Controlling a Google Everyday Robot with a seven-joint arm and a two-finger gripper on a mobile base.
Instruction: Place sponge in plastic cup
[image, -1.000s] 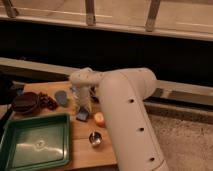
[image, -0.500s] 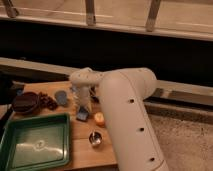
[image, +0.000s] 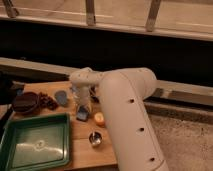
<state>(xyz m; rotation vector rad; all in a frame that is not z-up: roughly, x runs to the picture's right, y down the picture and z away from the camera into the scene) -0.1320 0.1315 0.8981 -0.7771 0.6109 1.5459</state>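
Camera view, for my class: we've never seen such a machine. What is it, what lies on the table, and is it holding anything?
The big white shape is a robot arm, seen by one camera looking down past it. Its end effector, a two-finger grasping part, points down, shut, directly over the blue-grey sponge; whether it grips it is unclear. The wooden table also carries a small plastic cup, an orange, a metal cup, a green tray and a dark red plate.

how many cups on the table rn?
2: plastic cup left of the gripper, which hangs over the sponge; metal cup near the front edge, right of the tray. The arm may hide more.
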